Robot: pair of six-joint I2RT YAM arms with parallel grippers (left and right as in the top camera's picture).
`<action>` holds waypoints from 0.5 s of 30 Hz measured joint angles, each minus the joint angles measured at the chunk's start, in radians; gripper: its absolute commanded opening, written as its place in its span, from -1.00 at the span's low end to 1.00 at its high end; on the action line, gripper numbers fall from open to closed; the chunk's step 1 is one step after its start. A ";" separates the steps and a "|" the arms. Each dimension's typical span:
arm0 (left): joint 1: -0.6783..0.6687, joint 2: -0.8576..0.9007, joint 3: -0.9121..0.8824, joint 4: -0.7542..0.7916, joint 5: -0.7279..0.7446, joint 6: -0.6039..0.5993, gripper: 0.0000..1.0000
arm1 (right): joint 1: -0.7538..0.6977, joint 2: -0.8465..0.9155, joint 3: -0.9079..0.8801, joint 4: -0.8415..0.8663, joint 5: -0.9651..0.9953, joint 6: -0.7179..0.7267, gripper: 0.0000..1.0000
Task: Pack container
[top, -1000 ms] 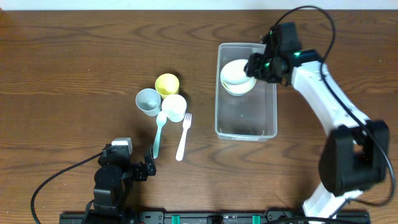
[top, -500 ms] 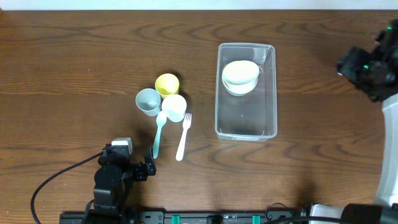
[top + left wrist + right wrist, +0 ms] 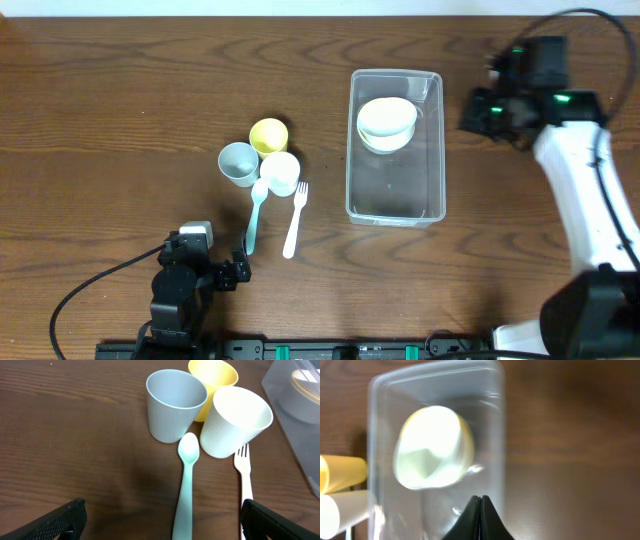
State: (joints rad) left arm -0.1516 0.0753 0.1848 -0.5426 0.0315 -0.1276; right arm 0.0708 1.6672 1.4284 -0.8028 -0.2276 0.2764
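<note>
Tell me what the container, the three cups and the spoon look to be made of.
The container looks like clear, glossy plastic: the bowl shows through its walls, which carry glints. The grey cup, yellow cup and white cup seem matte, opaque plastic: even colour, soft shading, no sharp highlights. The pale green spoon looks likewise, though I cannot be sure.

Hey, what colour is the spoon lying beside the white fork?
Pale mint green. The slim plastic spoon shows best in the left wrist view.
</note>
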 measured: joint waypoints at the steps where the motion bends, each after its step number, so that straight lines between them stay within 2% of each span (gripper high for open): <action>1: 0.000 0.000 0.000 0.000 0.000 0.000 0.96 | 0.018 0.016 0.000 0.022 0.000 -0.002 -0.97; 9: 0.000 0.000 0.000 0.000 0.000 0.000 0.96 | 0.109 0.246 -0.002 0.200 -0.012 0.001 -0.97; 15: 0.000 0.000 0.000 0.000 0.000 0.000 0.96 | 0.115 0.337 -0.007 0.220 -0.033 0.001 -0.97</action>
State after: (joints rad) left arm -0.1513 0.0757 0.1848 -0.5426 0.0315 -0.1276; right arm 0.1856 2.0041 1.4212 -0.5823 -0.2604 0.2771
